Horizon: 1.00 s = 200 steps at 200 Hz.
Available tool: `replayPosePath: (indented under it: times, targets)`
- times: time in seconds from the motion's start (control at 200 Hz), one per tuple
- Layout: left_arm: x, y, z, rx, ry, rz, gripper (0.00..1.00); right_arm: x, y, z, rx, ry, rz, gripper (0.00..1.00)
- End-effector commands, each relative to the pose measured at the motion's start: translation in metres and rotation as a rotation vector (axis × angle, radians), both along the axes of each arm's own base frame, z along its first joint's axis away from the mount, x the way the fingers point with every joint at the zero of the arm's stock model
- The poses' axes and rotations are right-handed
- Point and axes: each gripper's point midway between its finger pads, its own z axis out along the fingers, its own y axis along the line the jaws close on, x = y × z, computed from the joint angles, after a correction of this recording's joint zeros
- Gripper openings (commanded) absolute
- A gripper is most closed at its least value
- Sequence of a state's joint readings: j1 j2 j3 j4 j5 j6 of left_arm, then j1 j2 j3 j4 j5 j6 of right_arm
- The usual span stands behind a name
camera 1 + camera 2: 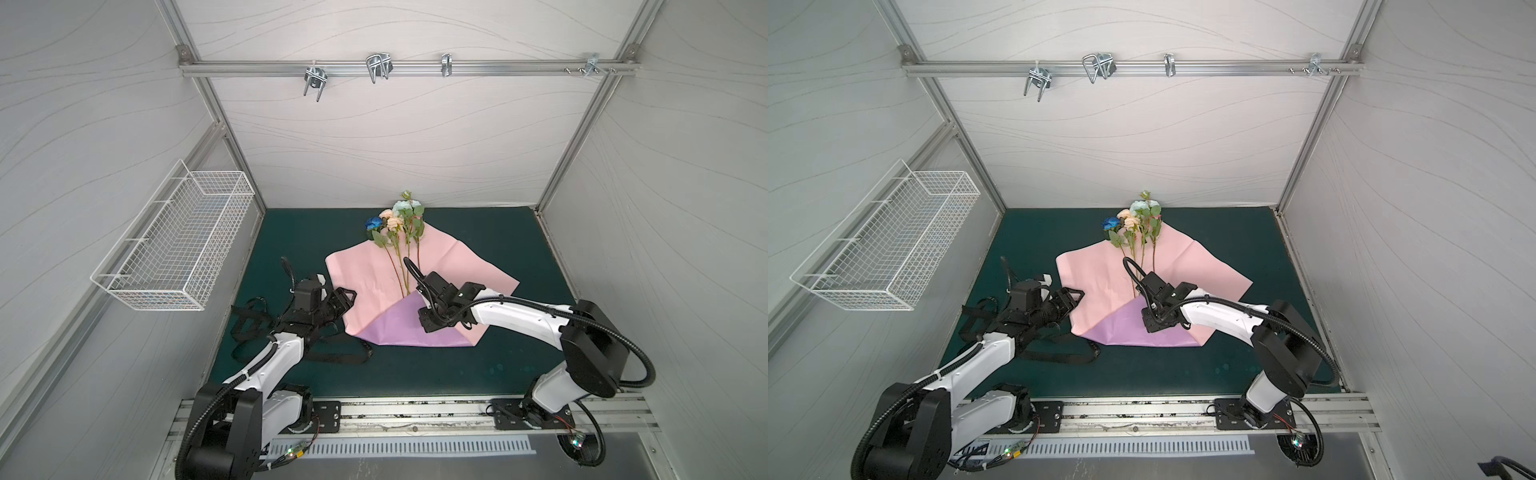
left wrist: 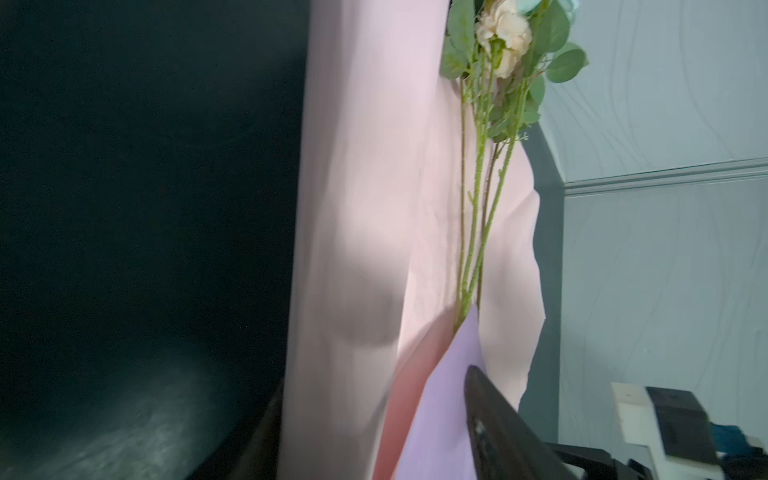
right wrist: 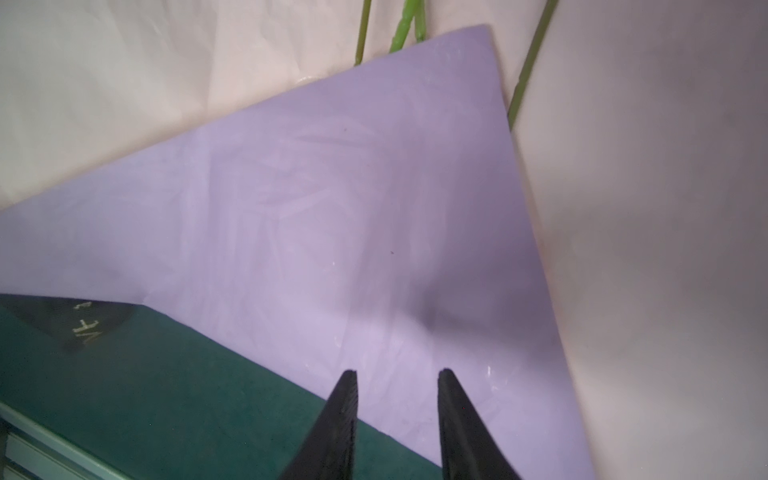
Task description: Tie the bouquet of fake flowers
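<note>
The bouquet of fake flowers (image 1: 395, 224) (image 1: 1136, 222) lies on a pink paper sheet (image 1: 365, 274), heads toward the back wall. A lilac flap (image 1: 395, 328) folded over the sheet hides the stem ends. My left gripper (image 1: 351, 297) (image 2: 374, 378) is at the sheet's left edge, turned sideways, and its jaws stand apart with the pink paper between them. In the left wrist view the blooms and stems (image 2: 498, 41) show beyond it. My right gripper (image 1: 428, 322) (image 3: 397, 374) points down at the lilac flap (image 3: 332, 208), open, with nothing between its fingers.
A black ribbon (image 1: 249, 328) (image 3: 79, 324) with light lettering lies tangled on the green mat (image 1: 498, 249) under and left of the left arm. A white wire basket (image 1: 178, 249) hangs on the left wall. Metal hooks (image 1: 378, 66) hang from the back rail.
</note>
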State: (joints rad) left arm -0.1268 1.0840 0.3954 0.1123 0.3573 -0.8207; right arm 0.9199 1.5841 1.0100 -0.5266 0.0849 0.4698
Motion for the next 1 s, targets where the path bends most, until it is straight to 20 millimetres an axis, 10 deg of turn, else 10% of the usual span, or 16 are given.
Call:
replayPosePath:
  times: [0.0, 0.205, 0.485, 0.995]
  targets:
    - [0.012, -0.004, 0.028, 0.003, -0.077, -0.030, 0.59, 0.006, 0.021, 0.008, 0.058, -0.013, 0.031, 0.35]
    - [-0.008, 0.012, -0.005, 0.019, 0.048, 0.069, 0.60, 0.001, 0.060, 0.011, 0.140, -0.003, 0.115, 0.33]
    - [-0.007, 0.022, 0.010, 0.003, -0.023, 0.149, 0.59, -0.019, 0.111, 0.003, 0.146, 0.000, 0.272, 0.27]
    - [0.004, 0.019, 0.009, 0.001, -0.012, 0.120, 0.25, -0.027, 0.128, -0.025, 0.096, 0.035, 0.314, 0.16]
